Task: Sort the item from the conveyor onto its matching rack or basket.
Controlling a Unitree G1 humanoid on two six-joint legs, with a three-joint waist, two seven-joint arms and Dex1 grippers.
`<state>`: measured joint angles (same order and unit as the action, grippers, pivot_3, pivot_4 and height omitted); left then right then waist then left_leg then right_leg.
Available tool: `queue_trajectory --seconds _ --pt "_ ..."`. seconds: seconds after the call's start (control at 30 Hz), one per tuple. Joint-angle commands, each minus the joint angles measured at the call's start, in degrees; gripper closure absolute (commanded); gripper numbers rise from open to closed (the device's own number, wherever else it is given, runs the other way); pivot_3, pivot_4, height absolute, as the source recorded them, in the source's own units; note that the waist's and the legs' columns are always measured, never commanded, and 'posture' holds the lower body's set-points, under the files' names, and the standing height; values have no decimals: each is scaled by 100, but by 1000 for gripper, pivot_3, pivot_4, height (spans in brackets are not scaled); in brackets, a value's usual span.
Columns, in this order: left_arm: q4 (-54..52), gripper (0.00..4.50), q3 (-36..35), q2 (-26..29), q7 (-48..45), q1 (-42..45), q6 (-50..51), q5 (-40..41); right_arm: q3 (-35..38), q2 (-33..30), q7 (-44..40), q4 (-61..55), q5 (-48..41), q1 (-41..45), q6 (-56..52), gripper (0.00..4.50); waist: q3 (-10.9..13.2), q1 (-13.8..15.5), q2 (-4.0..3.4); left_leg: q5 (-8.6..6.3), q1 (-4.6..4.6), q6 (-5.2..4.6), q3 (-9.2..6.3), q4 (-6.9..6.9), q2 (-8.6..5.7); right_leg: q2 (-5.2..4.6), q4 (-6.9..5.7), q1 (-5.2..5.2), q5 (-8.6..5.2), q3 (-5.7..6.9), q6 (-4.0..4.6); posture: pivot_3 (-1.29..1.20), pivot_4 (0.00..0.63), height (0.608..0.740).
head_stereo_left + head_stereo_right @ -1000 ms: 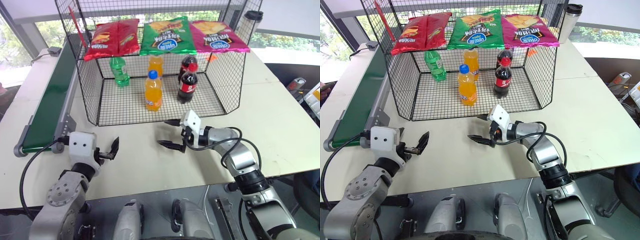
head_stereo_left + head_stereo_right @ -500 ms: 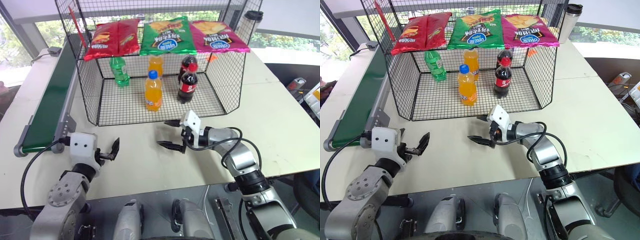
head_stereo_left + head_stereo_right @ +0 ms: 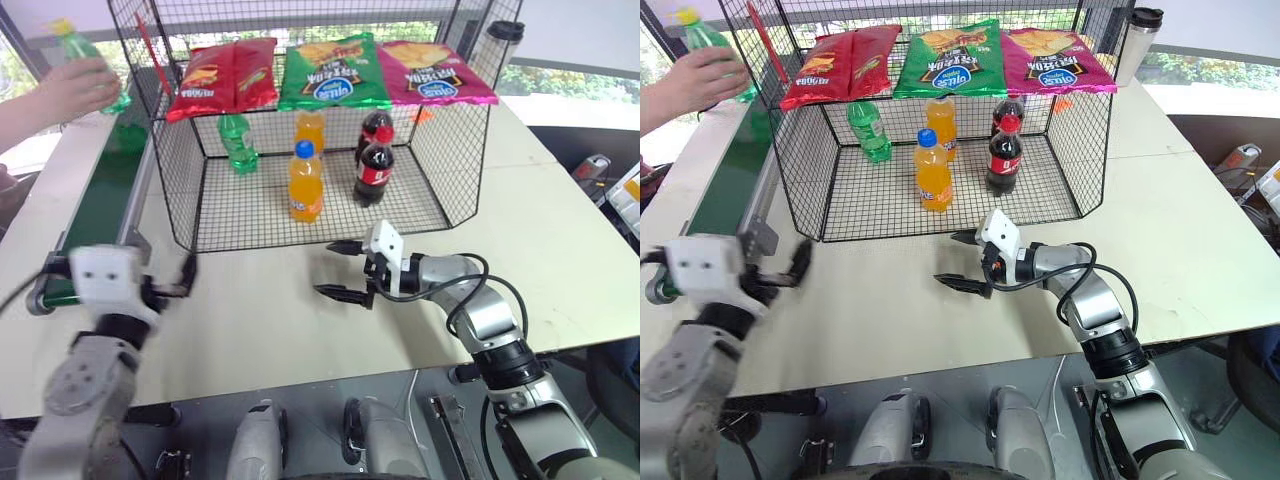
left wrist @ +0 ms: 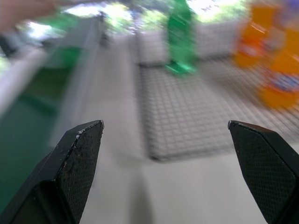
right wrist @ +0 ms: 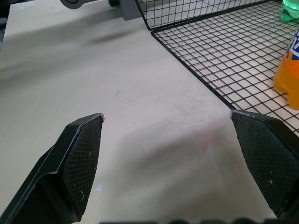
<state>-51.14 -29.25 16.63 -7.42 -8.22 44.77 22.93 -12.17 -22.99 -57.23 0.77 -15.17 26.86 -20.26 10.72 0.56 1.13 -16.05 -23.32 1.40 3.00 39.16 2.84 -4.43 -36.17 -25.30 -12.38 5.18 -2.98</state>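
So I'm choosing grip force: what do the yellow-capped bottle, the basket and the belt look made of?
Bottle, in a person's hand: looks like thin clear-green plastic, since light passes through it, with an opaque yellow cap.
Basket: black wire mesh, probably coated metal, with thin rigid grid lines.
Belt: smooth dark green, likely rubber or PVC, with some shine, between grey rails that look like metal.

The conveyor [image 3: 105,200] is lying left of the basket [image 3: 320,215] on the bench [image 3: 540,250]; bottles [image 3: 306,182] are standing inside it.
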Motion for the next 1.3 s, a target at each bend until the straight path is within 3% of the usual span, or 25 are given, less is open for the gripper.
queue_trajectory --seconds 0.03,0.53,1.3 --pt "-87 60 -656 120 -82 -175 159 378 89 17 3 -193 -142 23 -19 0 0 1 0 0 -1 0 0 0 0 0 1 0 2 0 -4 0 150 740" --pt "753 60 -1375 -38 199 -744 -503 391 36 11 -25 -238 -178 -5 -42 0 0 8 0 0 1 1 2 1 0 -1 2 1 -7 1 13 0 150 740" --pt "991 60 -1374 118 353 -561 -588 431 38 22 -6 -178 -137 3 28 0 0 7 0 0 0 1 3 0 0 -2 2 0 -8 1 14 0 150 740"
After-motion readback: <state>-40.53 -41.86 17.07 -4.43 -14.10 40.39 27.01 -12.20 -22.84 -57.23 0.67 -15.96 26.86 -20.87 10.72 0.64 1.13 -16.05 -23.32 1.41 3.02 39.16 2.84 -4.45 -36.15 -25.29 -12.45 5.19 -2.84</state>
